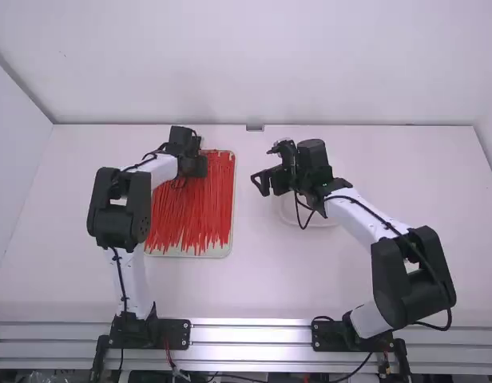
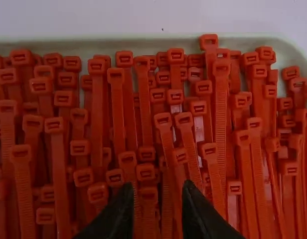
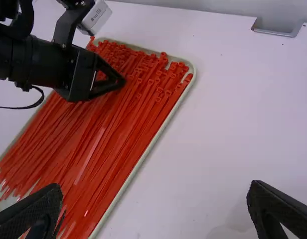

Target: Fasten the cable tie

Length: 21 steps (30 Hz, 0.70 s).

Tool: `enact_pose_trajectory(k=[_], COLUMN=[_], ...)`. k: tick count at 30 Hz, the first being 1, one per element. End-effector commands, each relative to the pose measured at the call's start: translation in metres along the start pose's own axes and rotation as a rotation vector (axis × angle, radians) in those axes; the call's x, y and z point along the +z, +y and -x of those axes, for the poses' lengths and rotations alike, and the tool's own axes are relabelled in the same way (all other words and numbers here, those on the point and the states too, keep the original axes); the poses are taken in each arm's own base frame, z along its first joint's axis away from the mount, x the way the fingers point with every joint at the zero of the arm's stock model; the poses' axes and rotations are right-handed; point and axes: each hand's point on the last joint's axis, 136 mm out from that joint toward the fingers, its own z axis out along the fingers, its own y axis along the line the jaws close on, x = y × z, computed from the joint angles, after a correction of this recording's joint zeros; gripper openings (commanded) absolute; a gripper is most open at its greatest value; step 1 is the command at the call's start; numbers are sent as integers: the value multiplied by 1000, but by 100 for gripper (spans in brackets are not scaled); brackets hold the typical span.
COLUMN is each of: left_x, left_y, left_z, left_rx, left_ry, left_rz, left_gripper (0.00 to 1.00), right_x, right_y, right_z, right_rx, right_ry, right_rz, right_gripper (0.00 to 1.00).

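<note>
A heap of red cable ties [image 1: 194, 203] fills a pale tray [image 1: 231, 209] left of the table's middle. My left gripper [image 1: 184, 177] is down at the heap's far end, its fingers slightly apart with the heads of the ties [image 2: 148, 172] between and around them. In the right wrist view that left gripper [image 3: 113, 82] rests on the cable ties [image 3: 108, 134]. My right gripper [image 1: 266, 177] hangs wide open above the table just right of the tray, with nothing between its fingers [image 3: 29, 211].
A clear shallow dish [image 1: 306, 214] lies under the right arm's wrist. A small grey bracket [image 1: 255, 126] sits at the table's far edge. Bare white table spreads to the right and in front of the tray.
</note>
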Motion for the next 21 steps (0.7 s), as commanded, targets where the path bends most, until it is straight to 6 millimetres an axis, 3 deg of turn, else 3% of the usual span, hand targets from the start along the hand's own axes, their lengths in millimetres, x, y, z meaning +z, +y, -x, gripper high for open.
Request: enact_pose_trajectory(k=[1,21], left_x=[8,11], left_y=[-2,4], left_z=[-13,-16], left_rx=[-1,-12], left_ry=[34,23], left_rz=[-7,22], left_gripper=[26,17], right_x=[0,0], right_y=[4,4], right_z=[12,12], right_rx=[-14,-14], right_ry=[-20,-20], right_rz=[5,5], right_gripper=[99,99])
